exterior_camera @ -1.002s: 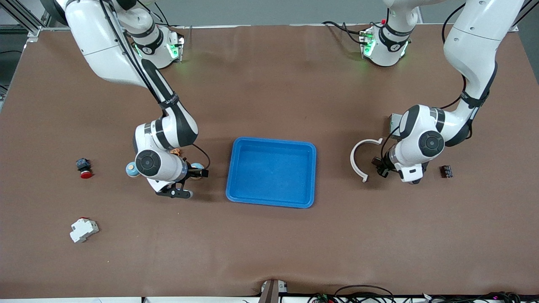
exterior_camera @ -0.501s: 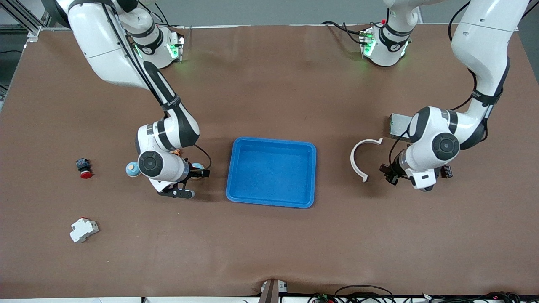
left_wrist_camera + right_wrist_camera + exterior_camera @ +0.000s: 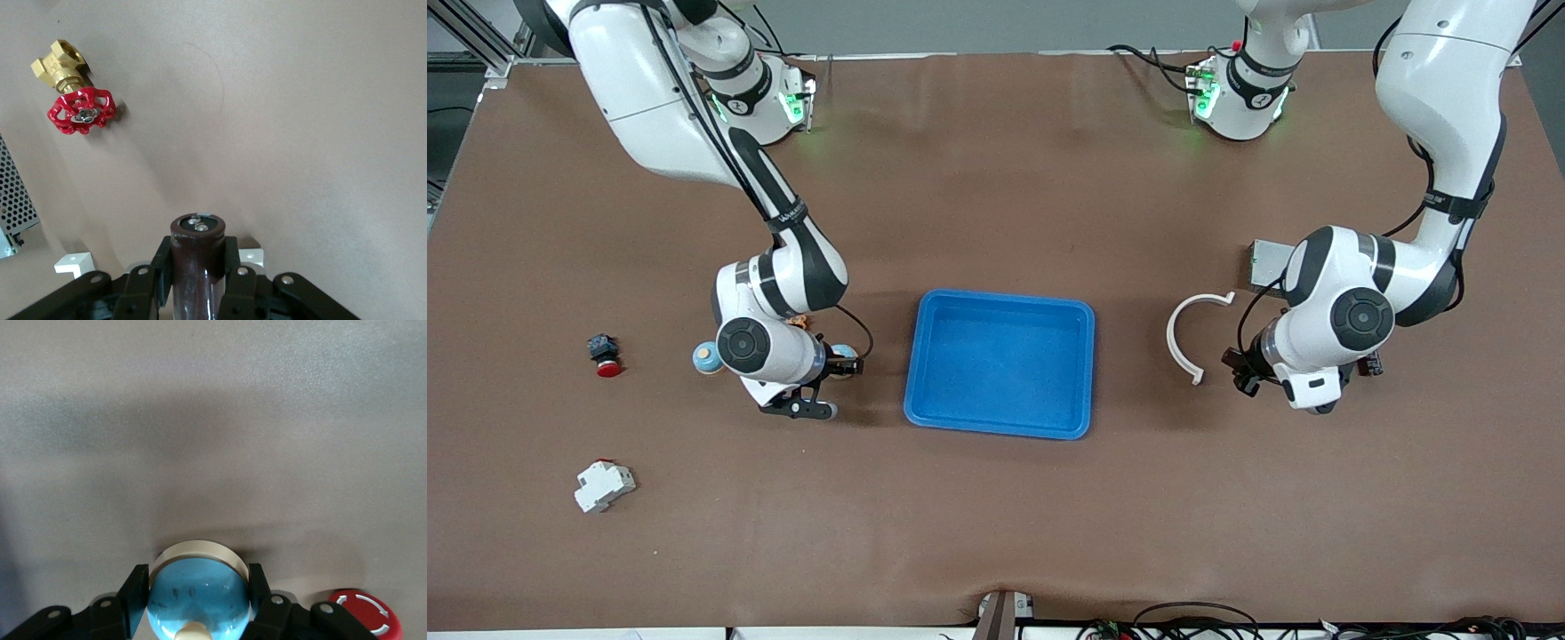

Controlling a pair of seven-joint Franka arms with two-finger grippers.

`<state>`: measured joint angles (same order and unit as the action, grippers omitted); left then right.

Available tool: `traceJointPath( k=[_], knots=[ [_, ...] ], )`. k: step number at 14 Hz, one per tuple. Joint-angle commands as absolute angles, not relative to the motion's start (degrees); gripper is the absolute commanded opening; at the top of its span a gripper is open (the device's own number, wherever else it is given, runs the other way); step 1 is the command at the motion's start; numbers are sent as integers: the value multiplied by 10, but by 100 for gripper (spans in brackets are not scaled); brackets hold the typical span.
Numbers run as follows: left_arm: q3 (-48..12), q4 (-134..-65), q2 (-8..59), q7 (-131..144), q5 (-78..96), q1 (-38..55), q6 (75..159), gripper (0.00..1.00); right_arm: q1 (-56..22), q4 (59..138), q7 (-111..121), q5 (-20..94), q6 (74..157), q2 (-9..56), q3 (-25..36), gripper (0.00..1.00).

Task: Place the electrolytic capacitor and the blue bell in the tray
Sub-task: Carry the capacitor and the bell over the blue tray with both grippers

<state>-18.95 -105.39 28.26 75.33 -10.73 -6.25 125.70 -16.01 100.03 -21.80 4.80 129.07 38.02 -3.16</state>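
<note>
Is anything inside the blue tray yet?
Nothing: the tray shows only its bare blue floor, fully uncovered. The blue bell sits between the still-closing fingers of the right end effector; the capacitor is clamped in the left end effector.

- Front view: high, facing both arms, whole counter (image 3: 996, 516) visible.
- Each wrist view: close, looking past its hand at counter also seen from the front.

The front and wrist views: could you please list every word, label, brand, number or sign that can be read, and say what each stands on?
No text can be read.
Right arm's black forearm band: white lettering, too small to read.
Left arm's black band: white lettering, too small.
Red push button: white arrow marks, no words.
Electrolytic capacitor, blue bell, tray: no markings visible.
</note>
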Motion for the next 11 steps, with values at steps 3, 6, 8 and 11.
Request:
traceJointPath(
  k=[3,6,8,11],
  knots=[
    [-218,-1008,271,758,-112,-55,1205,0,-166,992,-223,54,1276,375,-31,3],
    [-223,-1012,261,759,-119,-33,1204,0,-166,970,-224,54,1232,368,-33,2],
    [-226,-1006,260,759,-121,-29,1205,0,-166,951,-227,67,1197,354,-33,2],
    [-226,-992,261,757,-121,-11,1207,0,-166,933,-252,104,1169,342,-37,2]
  ],
)
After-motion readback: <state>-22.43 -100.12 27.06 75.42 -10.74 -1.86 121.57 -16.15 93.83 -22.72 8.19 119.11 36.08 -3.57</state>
